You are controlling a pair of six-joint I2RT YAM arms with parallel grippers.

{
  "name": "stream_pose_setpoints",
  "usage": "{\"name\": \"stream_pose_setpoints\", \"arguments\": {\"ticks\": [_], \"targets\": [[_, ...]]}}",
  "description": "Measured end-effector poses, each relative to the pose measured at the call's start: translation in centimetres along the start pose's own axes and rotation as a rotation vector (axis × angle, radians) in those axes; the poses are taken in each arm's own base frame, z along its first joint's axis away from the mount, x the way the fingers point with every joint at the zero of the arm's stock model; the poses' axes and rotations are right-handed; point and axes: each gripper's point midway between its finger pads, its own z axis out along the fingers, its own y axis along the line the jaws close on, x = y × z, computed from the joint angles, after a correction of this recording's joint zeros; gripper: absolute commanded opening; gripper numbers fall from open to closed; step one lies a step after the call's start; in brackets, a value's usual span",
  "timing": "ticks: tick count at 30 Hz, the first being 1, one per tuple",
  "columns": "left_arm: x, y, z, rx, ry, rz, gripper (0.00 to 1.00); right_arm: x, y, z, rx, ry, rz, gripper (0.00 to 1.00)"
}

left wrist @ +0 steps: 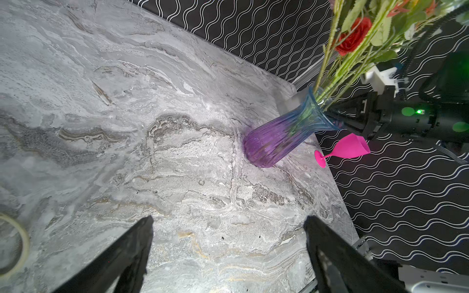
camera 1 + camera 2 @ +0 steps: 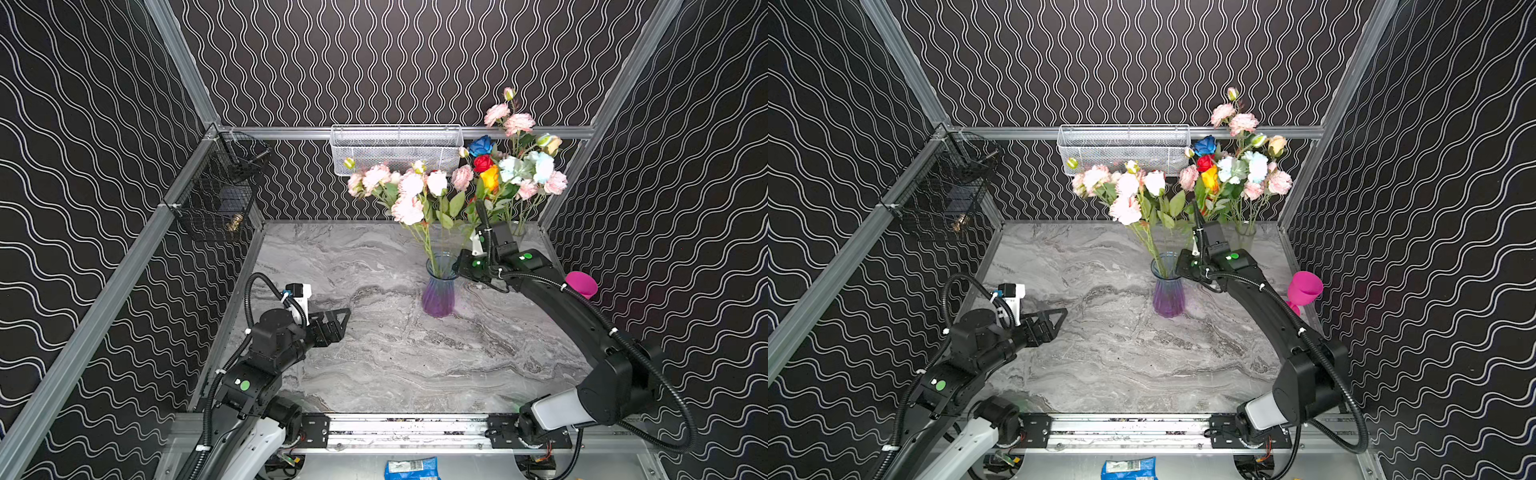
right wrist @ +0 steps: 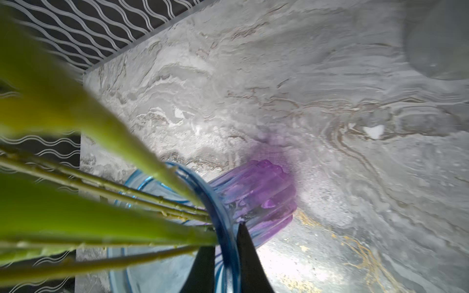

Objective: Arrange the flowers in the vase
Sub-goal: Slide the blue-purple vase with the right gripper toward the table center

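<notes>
Flowers (image 2: 409, 210) sit in vase (image 2: 438, 297); right gripper (image 3: 225, 238) pinches its rim; left gripper (image 1: 228, 219) wide, empty, near left.

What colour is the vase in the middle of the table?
The vase is purple below, blue at the rim; clearest in left wrist view.

Our left arm (image 2: 266, 374) sits folded at the near left, elbow bent, wrist level and pointing toward the middle. Our left gripper (image 1: 228, 223) is held well above the table with its jaws spread wide and nothing between them. Our right arm (image 2: 582, 320) reaches out long from its base at the near right, rising over the elbow and stretching toward the far middle. There our right gripper (image 3: 223, 236) points to the left, its jaws pinched on the rim of the vase (image 3: 253, 192), one finger inside the mouth and one outside.
</notes>
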Motion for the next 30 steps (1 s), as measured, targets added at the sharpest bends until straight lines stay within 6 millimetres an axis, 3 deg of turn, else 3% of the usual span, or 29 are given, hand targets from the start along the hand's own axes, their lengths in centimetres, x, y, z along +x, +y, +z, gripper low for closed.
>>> {"name": "stream_pose_setpoints", "arguments": {"ticks": [15,30], "targets": [[0.2,0.2,0.2,-0.01,0.014,0.004,0.96,0.6,5.7,3.3,-0.087,0.063,-0.058,0.0],[-0.4,0.0,-0.4,-0.013,-0.008,0.006,0.96,1.2,8.9,5.1,-0.167,0.062,-0.094,0.03]]}}
